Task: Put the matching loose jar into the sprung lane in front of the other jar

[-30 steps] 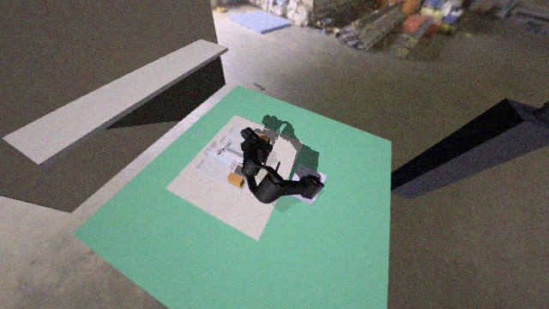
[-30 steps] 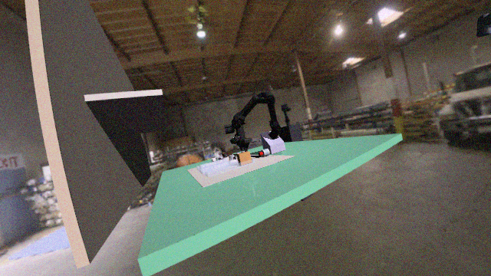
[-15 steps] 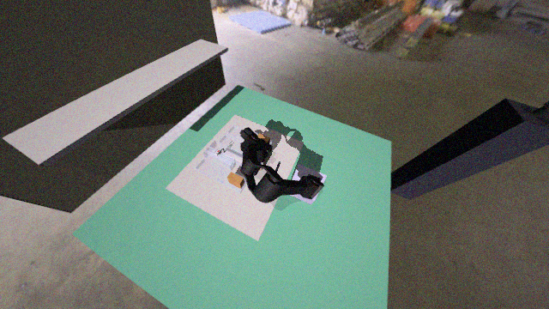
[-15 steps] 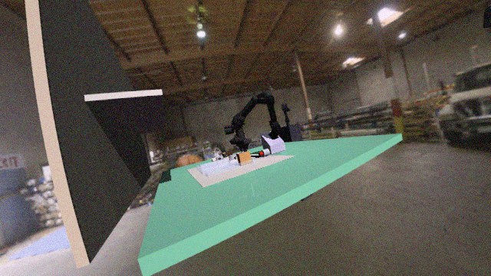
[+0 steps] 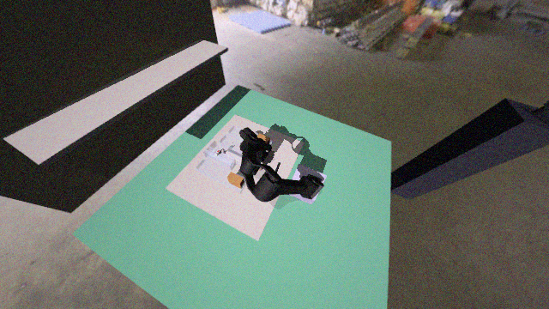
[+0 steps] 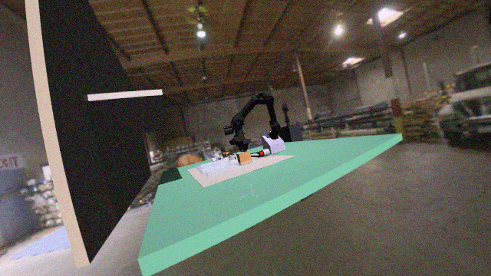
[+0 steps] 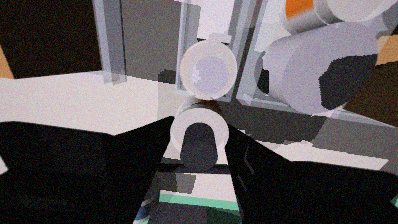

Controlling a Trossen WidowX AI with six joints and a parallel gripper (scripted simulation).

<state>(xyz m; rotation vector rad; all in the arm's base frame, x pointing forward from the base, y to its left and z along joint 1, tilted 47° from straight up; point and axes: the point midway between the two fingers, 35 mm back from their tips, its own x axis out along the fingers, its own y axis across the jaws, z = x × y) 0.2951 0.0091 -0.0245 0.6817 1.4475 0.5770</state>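
Observation:
My gripper (image 7: 199,125) (image 6: 242,149) is shut on a small round jar (image 7: 199,116) with a pale rim and a dark shadow over its top. In the wrist view the held jar is just outside the front of the clear rack (image 7: 114,55) (image 6: 215,166). A jar with a pale round top (image 7: 208,72) stands in the lane directly ahead, between two clear walls. The held jar appears close in front of it and in line with it; whether they touch is unclear. The held jar's base, the low front stop and the pusher plate cannot be made out.
Right of the lane, a wider grey-topped jar (image 7: 300,75) and an orange-and-white jar (image 7: 300,11) are close by. An orange block (image 5: 235,179) (image 6: 244,158) is beside the rack. A red-and-black item (image 6: 261,153) lies near the white block (image 6: 274,144) by the arm base.

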